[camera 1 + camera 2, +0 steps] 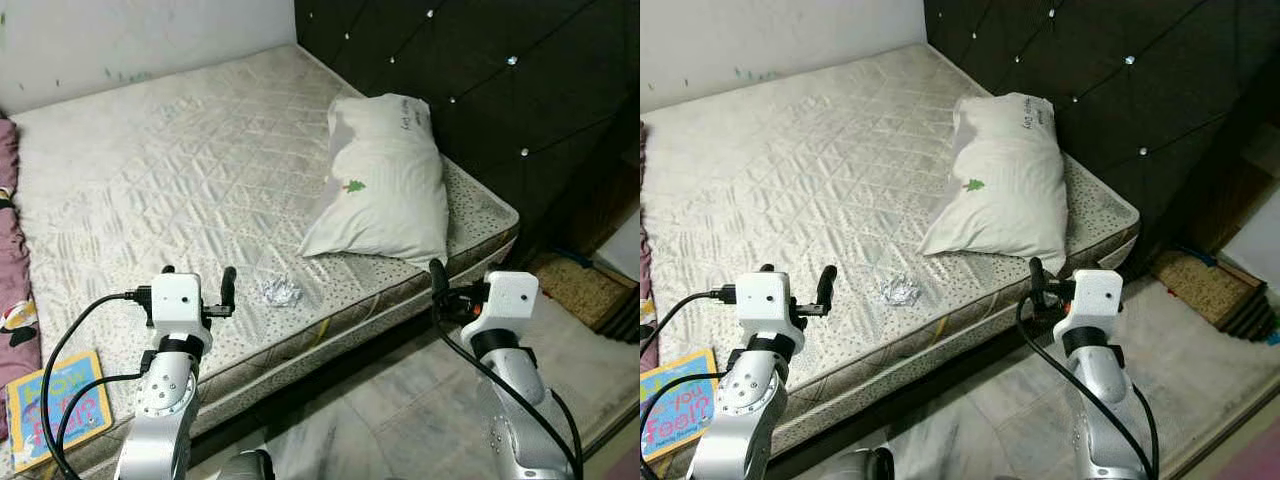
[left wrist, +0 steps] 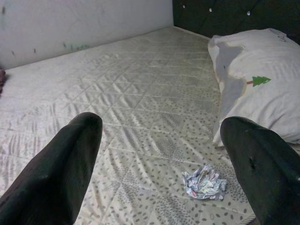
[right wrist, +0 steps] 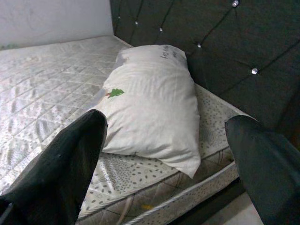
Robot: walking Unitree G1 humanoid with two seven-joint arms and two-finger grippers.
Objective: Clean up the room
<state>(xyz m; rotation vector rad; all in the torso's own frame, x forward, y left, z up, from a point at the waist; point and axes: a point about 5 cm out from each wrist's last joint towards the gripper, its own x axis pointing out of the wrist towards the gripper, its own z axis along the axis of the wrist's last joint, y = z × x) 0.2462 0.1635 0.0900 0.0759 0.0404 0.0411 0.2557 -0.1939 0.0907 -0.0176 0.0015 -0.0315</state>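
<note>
A crumpled silvery wrapper (image 1: 281, 291) lies on the bare quilted mattress (image 1: 180, 170), close to its front edge. My left gripper (image 1: 198, 277) hovers open over that edge, just left of the wrapper; in the left wrist view the wrapper (image 2: 204, 182) sits ahead, nearer one finger (image 2: 255, 164). A white pillow (image 1: 385, 180) with a small green tree print lies slanted at the mattress's right corner. My right gripper (image 3: 166, 119) is open, held beyond the bed's corner over the floor and facing the pillow (image 3: 150, 108).
A colourful children's book (image 1: 60, 405) lies on the mattress's front left, beside a maroon cloth (image 1: 10, 250). A dark tufted headboard (image 1: 480, 70) stands at the right. Tiled floor (image 1: 380, 400) runs along the bed, with a woven mat (image 1: 575, 285) at the right.
</note>
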